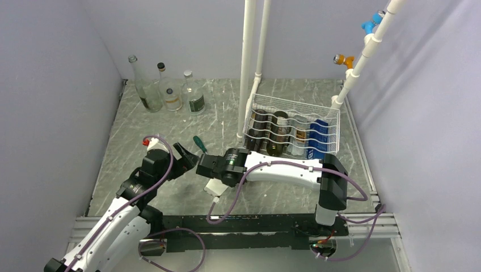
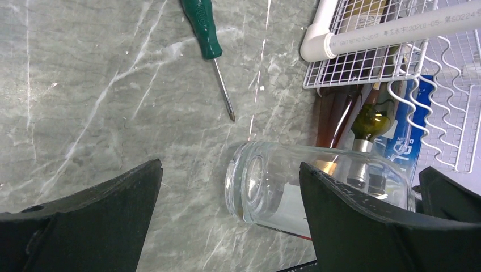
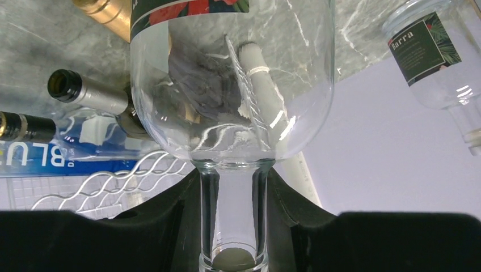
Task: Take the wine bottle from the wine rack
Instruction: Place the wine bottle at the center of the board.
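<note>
Closest in, the right claw (image 3: pixel 233 221) has its black fingers pressed onto the slim neck of a clear, empty glass wine bottle (image 3: pixel 227 85) with a dark floral label. The bottle's wide body stretches away in front of that claw. Its round base points down at the table near the left claw (image 2: pixel 230 175), whose two black fingers are spread wide with nothing between them, the base sitting just ahead of the gap.

Beyond the bottle, further from the left claw, stands the white wire wine rack (image 1: pixel 295 105) with wavy tiers. It holds several dark bottles (image 1: pixel 278 133) and a blue one (image 1: pixel 319 139). A green-handled screwdriver (image 2: pixel 205 31) lies on the grey marbled table (image 2: pixel 85 102) ahead of the left claw, apart from the bottle.

To my eye the main part is done: the clear bottle is out of the rack and near it. I can't tell whether it rests on the table or hangs just above. What seems left is handing it over or setting it down.
</note>
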{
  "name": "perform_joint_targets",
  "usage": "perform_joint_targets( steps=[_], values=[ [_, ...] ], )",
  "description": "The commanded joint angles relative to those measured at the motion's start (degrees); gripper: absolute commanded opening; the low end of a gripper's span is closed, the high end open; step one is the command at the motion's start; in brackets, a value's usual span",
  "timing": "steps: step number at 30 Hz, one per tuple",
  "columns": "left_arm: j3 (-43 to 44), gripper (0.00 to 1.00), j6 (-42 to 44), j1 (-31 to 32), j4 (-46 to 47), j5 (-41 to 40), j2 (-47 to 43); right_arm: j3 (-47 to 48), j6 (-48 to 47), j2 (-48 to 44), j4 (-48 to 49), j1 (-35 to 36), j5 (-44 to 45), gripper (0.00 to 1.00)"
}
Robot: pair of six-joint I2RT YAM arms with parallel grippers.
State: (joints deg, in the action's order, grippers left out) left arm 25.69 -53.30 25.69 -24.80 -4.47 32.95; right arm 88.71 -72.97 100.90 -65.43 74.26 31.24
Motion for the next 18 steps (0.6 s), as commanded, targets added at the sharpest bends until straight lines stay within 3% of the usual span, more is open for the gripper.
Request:
perform_joint_targets(
  steps=[1, 6, 18],
  values=[
    [1.81, 0.96, -0.61, 0.15, 0.64, -1.34, -0.98, 1.13, -0.95, -0.35, 3.64, 0.65, 9.13, 0.15],
    [1.21, 0.95, -0.67, 0.13, 1.16, -0.84, -1.3, 0.72, -0.93, 0.53, 4.52, 1.06, 9.89, 0.3],
    [0.42, 0.95, -0.76, 0.15, 1.23, -0.58, -1.93, 3.52, 0.26, 3.16, 4.35, 2.36, 10.23, 0.53]
  ],
)
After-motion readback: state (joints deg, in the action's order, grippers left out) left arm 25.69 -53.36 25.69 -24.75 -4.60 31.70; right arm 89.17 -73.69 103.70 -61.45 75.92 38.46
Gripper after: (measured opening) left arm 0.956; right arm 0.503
